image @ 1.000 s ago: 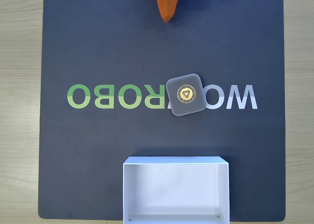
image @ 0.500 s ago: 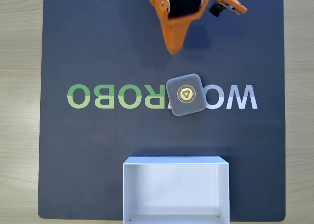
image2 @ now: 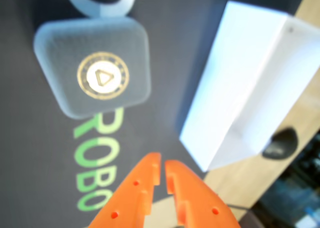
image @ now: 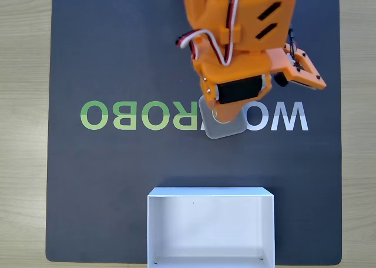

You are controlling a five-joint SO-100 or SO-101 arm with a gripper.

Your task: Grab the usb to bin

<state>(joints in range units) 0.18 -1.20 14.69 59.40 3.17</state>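
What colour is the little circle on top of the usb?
Gold, with a small triangle in its middle. The circle on the grey usb shows best in the wrist view.

Mat: mirrored lettering "ROBO" in green, "WO" in white. Usb: gold triangle emblem, its lettering unreadable.

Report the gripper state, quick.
Gripper: shut, holding nothing; the usb lies apart from it on the mat.
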